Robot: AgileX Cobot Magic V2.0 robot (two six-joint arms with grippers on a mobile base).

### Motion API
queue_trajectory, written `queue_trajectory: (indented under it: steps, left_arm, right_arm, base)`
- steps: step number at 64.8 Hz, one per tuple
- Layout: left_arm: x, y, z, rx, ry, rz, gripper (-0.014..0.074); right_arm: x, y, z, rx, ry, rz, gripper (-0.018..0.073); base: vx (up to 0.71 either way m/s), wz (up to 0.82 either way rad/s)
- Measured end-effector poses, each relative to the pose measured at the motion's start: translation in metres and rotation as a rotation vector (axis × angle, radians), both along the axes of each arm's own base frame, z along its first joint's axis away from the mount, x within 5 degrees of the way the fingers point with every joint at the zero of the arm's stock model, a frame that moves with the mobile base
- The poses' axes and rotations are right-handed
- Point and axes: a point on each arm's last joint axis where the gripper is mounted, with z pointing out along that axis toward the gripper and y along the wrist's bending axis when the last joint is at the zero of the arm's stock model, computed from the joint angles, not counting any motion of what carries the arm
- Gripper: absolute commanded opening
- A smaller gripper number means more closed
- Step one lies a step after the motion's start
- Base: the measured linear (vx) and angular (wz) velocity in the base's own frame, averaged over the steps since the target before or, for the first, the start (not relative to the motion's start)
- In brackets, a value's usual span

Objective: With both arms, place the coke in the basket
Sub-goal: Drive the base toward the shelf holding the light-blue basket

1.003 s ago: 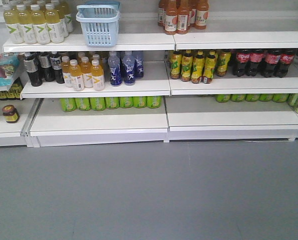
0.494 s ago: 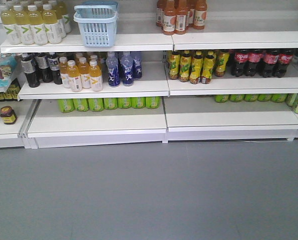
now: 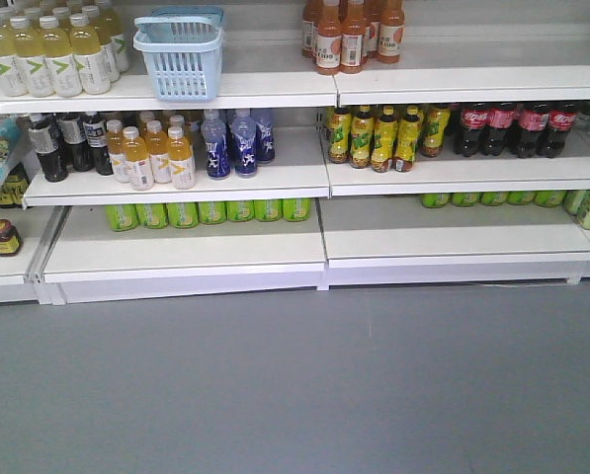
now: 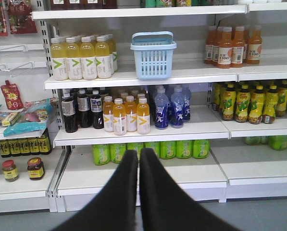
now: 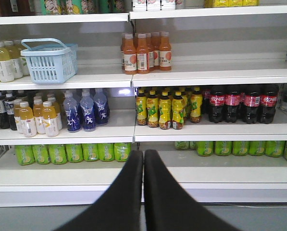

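Apparently plastic pale-blue slotted basket (image 3: pixel 181 67)

The left tool (image 4: pixel 139 154) and right tool (image 5: pixel 143 154) run off the lower edge.

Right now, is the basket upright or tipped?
Upright: the basket sits on its base on the shelf, open rim facing up.
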Motion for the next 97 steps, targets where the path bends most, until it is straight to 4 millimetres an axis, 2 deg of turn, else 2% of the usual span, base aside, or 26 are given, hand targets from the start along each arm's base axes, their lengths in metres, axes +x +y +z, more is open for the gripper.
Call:
queue_trajectory:
  steps: [97]
  left_arm:
    - [0.0000, 0.0000, 0.0000, 0.000, 0.000, 0.000, -0.0006]
  right_arm:
    - [0.0000, 0.0000, 0.0000, 0.000, 0.000, 0.000, -0.0010]
  base:
    - [0.08, 0.02]
